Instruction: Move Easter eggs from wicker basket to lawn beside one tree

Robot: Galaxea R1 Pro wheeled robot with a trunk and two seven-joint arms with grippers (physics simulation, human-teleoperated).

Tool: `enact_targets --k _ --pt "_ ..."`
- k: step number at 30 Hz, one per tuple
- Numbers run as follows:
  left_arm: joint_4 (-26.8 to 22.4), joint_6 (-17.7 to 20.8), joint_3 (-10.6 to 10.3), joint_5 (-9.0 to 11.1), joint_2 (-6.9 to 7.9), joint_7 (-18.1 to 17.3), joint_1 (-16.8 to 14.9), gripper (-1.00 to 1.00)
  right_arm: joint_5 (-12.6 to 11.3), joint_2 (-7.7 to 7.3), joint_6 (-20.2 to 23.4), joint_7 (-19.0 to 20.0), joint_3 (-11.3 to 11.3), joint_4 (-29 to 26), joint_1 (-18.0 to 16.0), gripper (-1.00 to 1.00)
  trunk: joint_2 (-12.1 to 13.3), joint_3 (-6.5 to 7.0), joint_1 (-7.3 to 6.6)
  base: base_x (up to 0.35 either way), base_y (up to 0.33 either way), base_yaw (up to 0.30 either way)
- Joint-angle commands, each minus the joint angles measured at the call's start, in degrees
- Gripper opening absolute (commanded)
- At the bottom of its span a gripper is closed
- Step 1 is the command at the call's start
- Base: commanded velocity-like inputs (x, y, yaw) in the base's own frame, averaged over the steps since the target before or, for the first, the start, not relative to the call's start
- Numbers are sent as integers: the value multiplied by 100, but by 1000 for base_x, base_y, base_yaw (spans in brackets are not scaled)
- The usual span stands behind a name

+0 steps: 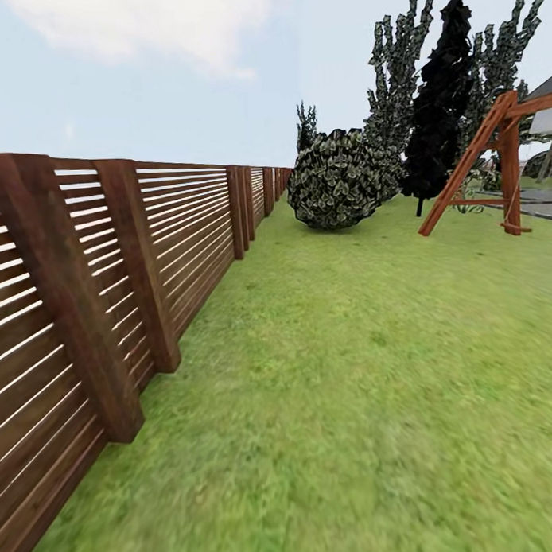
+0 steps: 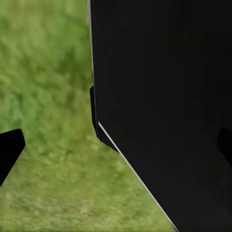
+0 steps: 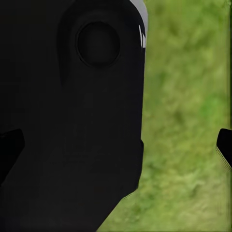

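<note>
We're rolling along the fence [image 1: 110, 298] over the lawn [image 1: 351, 385], basket and eggs nowhere yet. Both hands hang close together, gripping nothing. Best we turn slowly and scan the grass toward those trees [image 1: 397, 105].

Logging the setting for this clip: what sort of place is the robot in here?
A fenced garden or backyard, outdoors. A mottled green grass lawn runs beside a brown horizontal-slat wooden fence, with a round dark-green leafy bush, tall trees and a reddish wooden swing frame farther off.
</note>
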Motion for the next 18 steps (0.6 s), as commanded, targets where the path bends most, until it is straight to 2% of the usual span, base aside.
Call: enact_targets --k 1,5,11,18 --pt "-13 1 2 -1 -1 1 4 100 1 0 -2 -2 2 12 -8 100 -2 -4 3 334 0 0" --pt "-13 1 1 -3 -1 1 4 100 1 0 -1 -2 2 12 -8 100 -2 -4 3 333 0 -16" --pt "-13 1 1 -3 2 1 4 100 2 -2 -2 -2 2 12 -8 100 -2 -4 3 333 0 -185" --pt "-13 1 0 1 -2 1 4 100 -4 -5 -2 -2 2 12 -8 100 -2 -4 3 333 0 -29"
